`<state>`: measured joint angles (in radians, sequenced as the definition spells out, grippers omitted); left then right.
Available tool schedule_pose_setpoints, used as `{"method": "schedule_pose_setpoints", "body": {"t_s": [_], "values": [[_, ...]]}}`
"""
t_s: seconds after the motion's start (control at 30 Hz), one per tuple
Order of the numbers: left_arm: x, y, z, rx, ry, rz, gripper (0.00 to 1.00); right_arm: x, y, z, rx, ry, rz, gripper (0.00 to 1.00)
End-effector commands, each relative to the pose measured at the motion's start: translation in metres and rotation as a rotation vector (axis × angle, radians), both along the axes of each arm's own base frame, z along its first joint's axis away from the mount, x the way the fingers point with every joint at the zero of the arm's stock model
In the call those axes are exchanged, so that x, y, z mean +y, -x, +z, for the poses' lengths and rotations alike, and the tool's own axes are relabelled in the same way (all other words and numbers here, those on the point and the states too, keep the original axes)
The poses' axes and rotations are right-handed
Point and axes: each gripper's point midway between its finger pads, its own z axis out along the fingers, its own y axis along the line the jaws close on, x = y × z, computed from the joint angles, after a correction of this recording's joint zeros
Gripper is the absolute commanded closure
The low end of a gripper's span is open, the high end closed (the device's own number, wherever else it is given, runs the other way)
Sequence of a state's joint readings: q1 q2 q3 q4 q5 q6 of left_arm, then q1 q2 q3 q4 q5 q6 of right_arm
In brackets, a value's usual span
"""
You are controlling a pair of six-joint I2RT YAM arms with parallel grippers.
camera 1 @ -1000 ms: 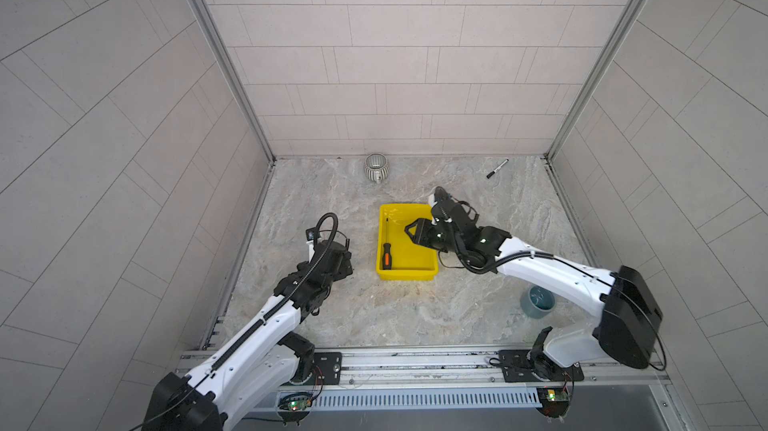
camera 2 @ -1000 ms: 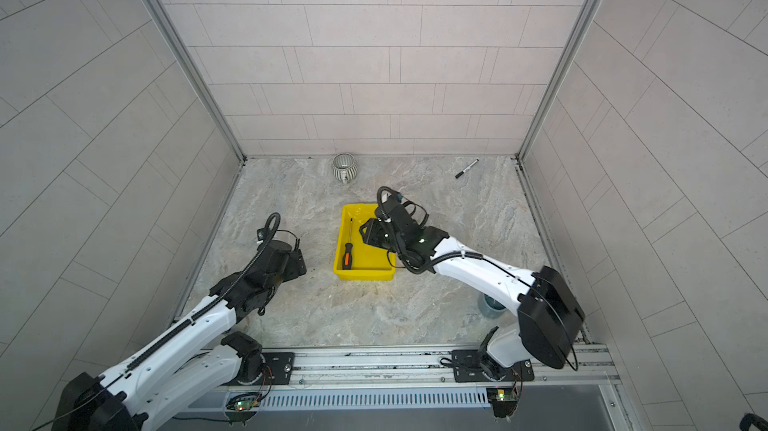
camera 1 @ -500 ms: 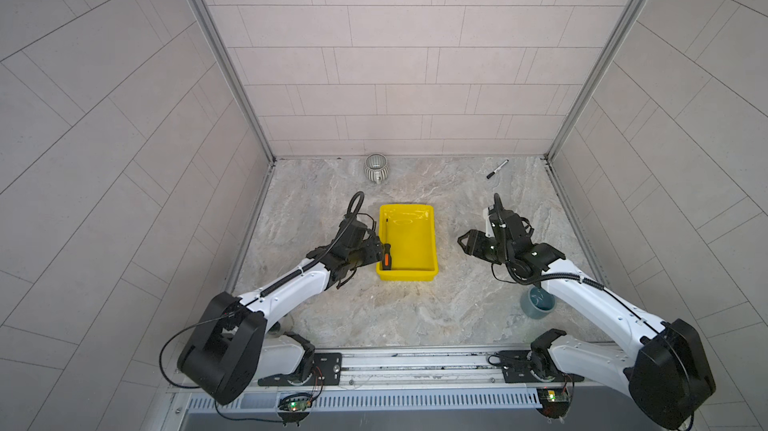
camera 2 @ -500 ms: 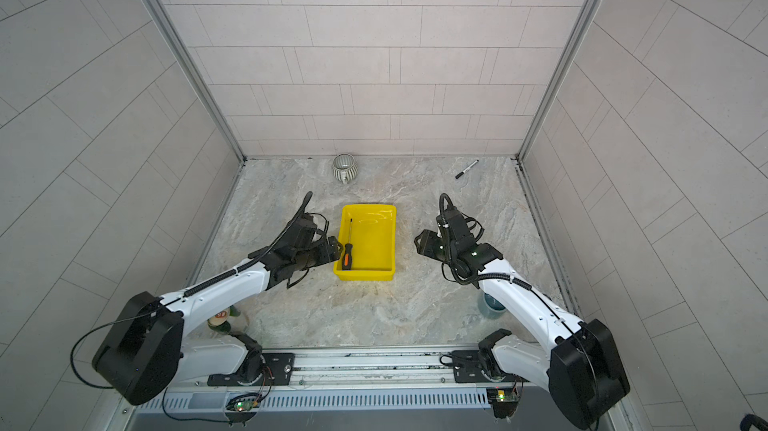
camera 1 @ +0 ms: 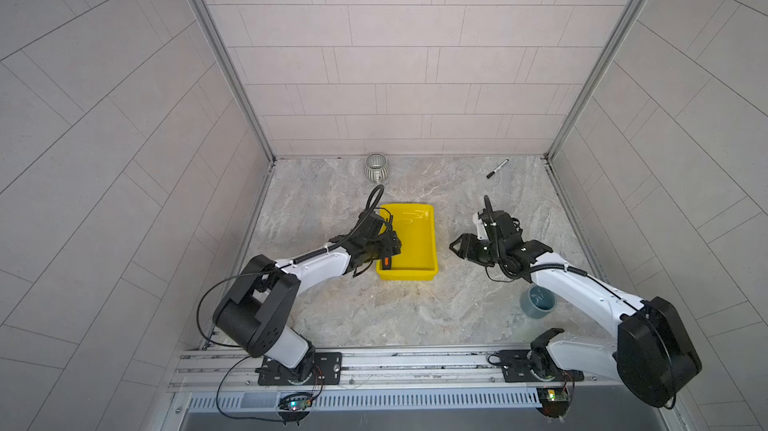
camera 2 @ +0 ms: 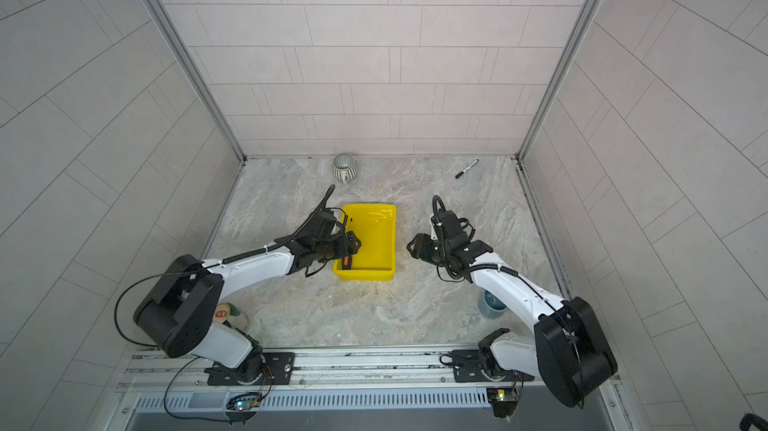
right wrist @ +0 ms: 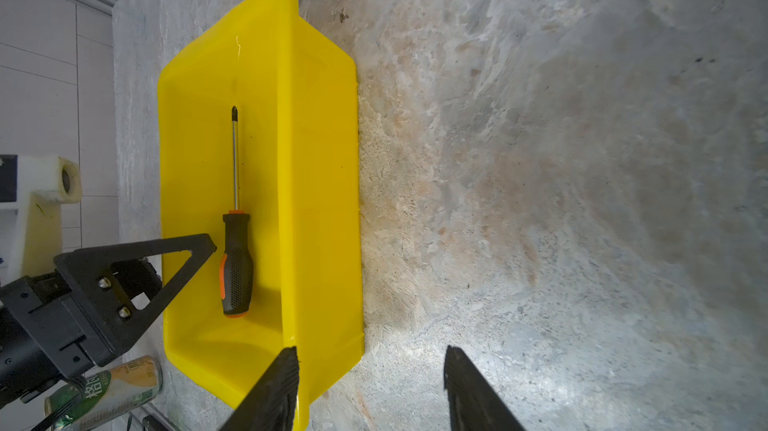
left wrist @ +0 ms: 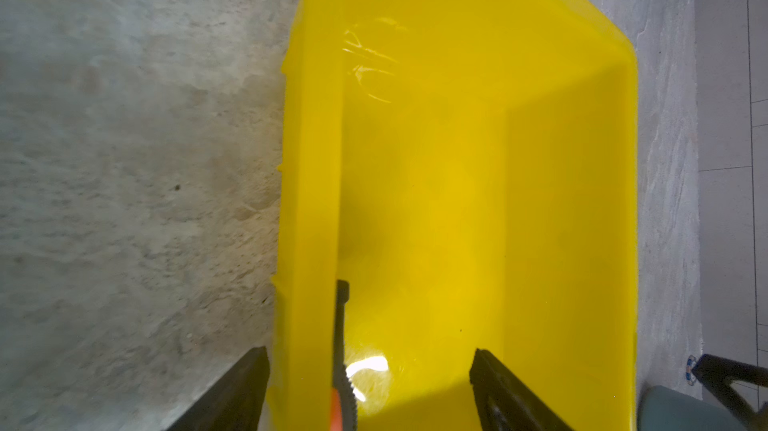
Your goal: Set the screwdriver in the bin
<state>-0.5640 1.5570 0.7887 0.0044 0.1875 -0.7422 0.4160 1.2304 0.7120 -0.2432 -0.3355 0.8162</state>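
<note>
Screwdriver point(right wrist: 235, 237) lying in yellow bin point(right wrist: 324, 200) along its left wall, left end effector point(left wrist: 369, 350) released astride handle, right end effector point(right wrist: 370, 350) released, right of bin.

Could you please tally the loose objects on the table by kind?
screwdriver: 1
yellow bin: 1
black marker: 1
drink can: 1
drinking vessels: 2, the grey mug and the blue cup
Total: 6
</note>
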Motion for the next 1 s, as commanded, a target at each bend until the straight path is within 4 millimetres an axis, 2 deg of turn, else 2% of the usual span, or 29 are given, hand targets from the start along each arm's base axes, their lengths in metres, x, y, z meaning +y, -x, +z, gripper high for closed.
{"method": "schedule_pose_setpoints", "body": {"t_s": [0.0,0.17,0.3,0.4,0.5,0.57,0.73,0.87,0.97], "values": [[-0.020,-0.018,0.013,-0.034,0.048,-0.009,0.17,-0.002,0.003,-0.003,0.011,-0.002,-0.006,0.43],[-0.044,-0.030,0.015,-0.037,0.085,-0.018,0.17,-0.017,0.008,0.000,-0.014,0.020,-0.039,0.43],[-0.057,-0.033,0.017,-0.039,0.117,-0.011,0.17,-0.037,0.010,0.008,-0.066,0.053,-0.077,0.43],[-0.055,-0.033,0.017,-0.038,0.123,0.016,0.17,-0.054,0.010,0.012,-0.080,0.074,-0.117,0.43],[-0.047,-0.027,0.017,-0.038,0.149,0.065,0.17,-0.062,0.009,0.011,-0.079,0.073,-0.138,0.43],[-0.043,-0.022,0.018,-0.042,0.172,0.083,0.16,-0.061,0.006,0.009,-0.076,0.079,-0.131,0.38],[-0.038,-0.011,0.019,-0.033,0.186,0.090,0.16,-0.047,-0.012,-0.001,-0.028,0.057,-0.087,0.37],[-0.035,-0.004,0.019,-0.027,0.214,0.109,0.16,-0.029,-0.032,-0.007,0.035,0.006,-0.057,0.37],[-0.041,0.003,0.022,-0.020,0.263,0.107,0.16,-0.009,-0.050,-0.007,0.069,-0.050,-0.003,0.37]]}}
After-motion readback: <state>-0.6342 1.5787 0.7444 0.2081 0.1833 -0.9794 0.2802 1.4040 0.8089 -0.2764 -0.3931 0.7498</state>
